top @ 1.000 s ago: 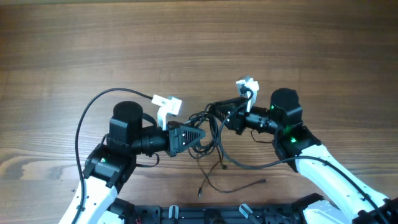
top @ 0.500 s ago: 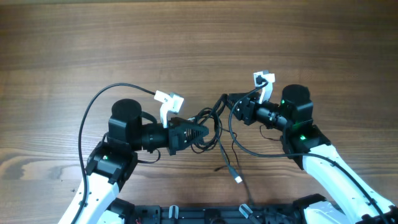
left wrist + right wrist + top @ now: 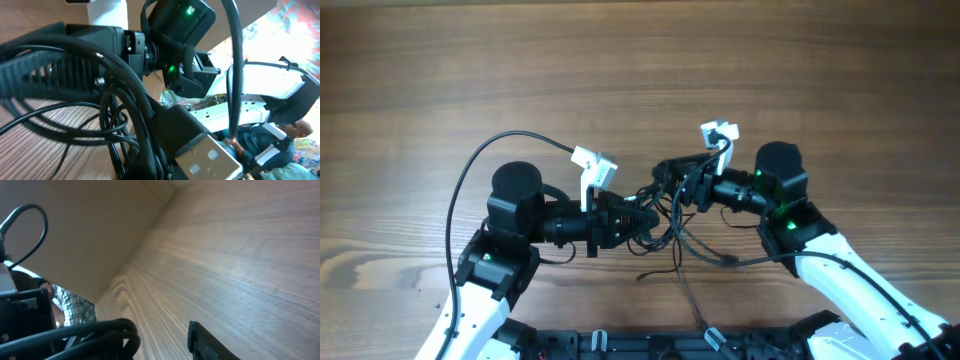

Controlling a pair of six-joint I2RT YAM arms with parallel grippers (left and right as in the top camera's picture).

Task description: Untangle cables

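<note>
Two grippers are meeting at one tangled knot of cables (image 3: 665, 205).
The left gripper (image 3: 632, 216) is clamping fully shut on the cables, which are lying between the arms over the table (image 3: 620, 80). The right gripper (image 3: 688, 190) is standing partly open. A straight pull apart is risking a tighter knot or strands slipping free. The bundle's long axis is running front to back, with loose tails trailing toward the near edge.

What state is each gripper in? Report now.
Left gripper: closed on the cables.
Right gripper: at the cables; partly open.
</note>
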